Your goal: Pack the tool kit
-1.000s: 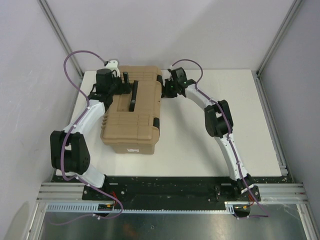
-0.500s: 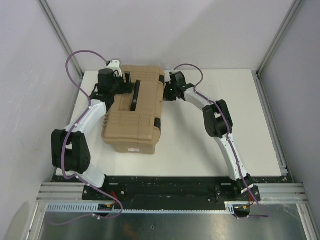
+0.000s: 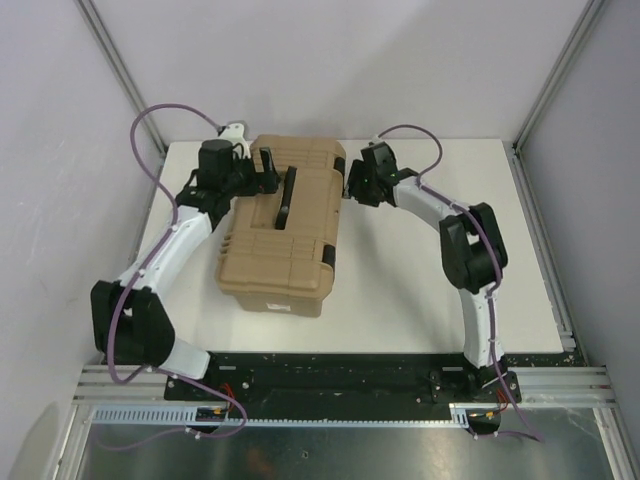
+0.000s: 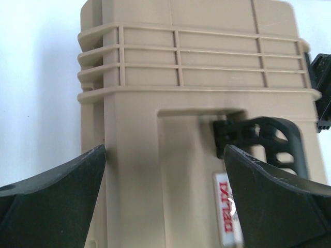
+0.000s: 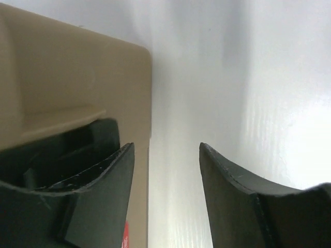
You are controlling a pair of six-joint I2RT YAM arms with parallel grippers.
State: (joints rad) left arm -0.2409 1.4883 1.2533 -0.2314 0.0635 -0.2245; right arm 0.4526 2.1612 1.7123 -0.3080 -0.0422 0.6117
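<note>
The tool kit (image 3: 290, 250) is a tan plastic box with its lid down, lying slightly askew on the white table (image 3: 420, 290). Its black handle (image 3: 287, 200) lies along the lid. My left gripper (image 3: 266, 172) hovers over the far left part of the lid, jaws wide open, nothing between them; the left wrist view shows the ribbed lid (image 4: 196, 62) and the handle (image 4: 258, 137) under that gripper (image 4: 165, 150). My right gripper (image 3: 350, 185) stands open at the box's far right side. Between its fingers (image 5: 166, 147) only table shows, with the box corner (image 5: 67, 67) and a black latch (image 5: 67, 144) to its left.
Another black latch (image 3: 328, 255) sits on the box's right side nearer the front. Aluminium frame posts (image 3: 120, 70) and grey walls close in the table on the left, right and back. The arm bases stand on a black rail (image 3: 330, 375) at the near edge.
The tool kit has slid to the right and turned a little. Both grippers have opened. The right arm has drawn back to the right, and the left arm has followed the box.
</note>
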